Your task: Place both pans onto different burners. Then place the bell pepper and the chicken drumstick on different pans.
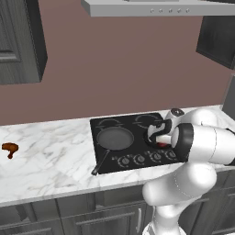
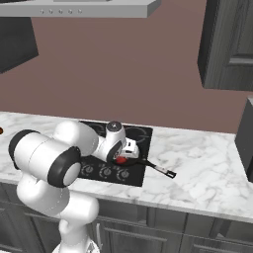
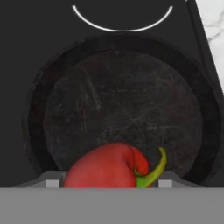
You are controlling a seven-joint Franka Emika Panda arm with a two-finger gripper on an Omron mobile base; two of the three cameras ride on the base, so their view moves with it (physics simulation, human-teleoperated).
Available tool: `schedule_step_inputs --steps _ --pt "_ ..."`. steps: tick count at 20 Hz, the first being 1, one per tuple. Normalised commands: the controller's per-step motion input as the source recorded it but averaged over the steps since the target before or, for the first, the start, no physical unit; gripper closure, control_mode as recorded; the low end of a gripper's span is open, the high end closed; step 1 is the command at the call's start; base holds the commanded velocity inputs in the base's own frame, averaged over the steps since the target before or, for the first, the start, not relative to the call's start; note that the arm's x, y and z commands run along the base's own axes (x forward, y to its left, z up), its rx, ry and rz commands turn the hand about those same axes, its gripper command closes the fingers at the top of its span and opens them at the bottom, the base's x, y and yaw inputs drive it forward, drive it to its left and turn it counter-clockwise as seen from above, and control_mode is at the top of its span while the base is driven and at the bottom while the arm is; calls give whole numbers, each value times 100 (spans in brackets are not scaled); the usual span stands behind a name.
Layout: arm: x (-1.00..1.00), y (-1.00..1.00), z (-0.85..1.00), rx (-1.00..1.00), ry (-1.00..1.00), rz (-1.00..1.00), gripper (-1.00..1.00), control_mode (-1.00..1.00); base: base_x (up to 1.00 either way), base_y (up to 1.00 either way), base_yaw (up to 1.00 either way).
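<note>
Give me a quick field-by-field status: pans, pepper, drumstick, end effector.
wide pan: on the front left burner, handle over the cooktop's front edge, nothing in it
smaller pan: on the front right burner, handle out over the marble counter
bell pepper: red, green stem, over the smaller pan's near side, right at the end effector
chicken drumstick: on the counter far left of the cooktop, not yet in a pan
end effector: low over the smaller pan; grip state not clear
</note>
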Motion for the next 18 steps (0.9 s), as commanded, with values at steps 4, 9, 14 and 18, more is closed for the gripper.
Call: schedule_step_inputs --steps 4,9,14,18 --pt "0 0 0 0 0 0 -100 -100 0 0 0" --pt "0 0 5 0 0 0 -100 -100 0 0 0" --pt "-9 0 47 0 -1 0 -100 -100 0 0 0" --pt "-32 0 62 0 0 0 -100 -100 0 0 0"
